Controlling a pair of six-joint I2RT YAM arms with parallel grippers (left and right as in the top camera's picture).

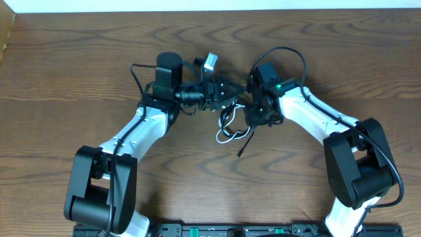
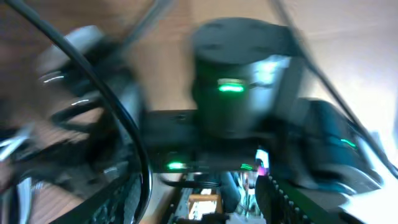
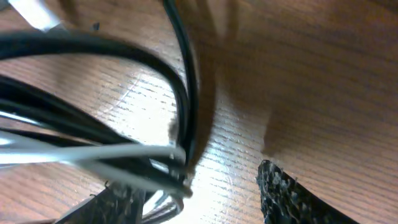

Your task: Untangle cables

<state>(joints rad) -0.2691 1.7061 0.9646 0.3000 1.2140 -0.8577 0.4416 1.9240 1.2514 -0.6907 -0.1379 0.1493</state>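
Note:
The cables (image 1: pixel 231 126) lie bunched at the table's middle: a white loop (image 1: pixel 226 136) and thin black cords, one loose end trailing toward the front (image 1: pixel 244 147). My left gripper (image 1: pixel 239 89) points right, high above the bunch, facing the right arm. In the blurred left wrist view its jaws stand apart and a black cord (image 2: pixel 138 149) runs past the left finger (image 2: pixel 106 199). My right gripper (image 1: pixel 254 117) hangs low over the bunch's right side. Black and white cables (image 3: pixel 124 155) cross its left finger (image 3: pixel 118 202), with bare wood between that and the right finger (image 3: pixel 292 193).
A small pale plug-like block (image 1: pixel 210 62) sits just behind the left gripper. The arms' own thick black cables loop above each wrist (image 1: pixel 289 56). The wooden table (image 1: pixel 79 59) stretches around both arms. The table's far edge (image 1: pixel 210 9) meets a white wall.

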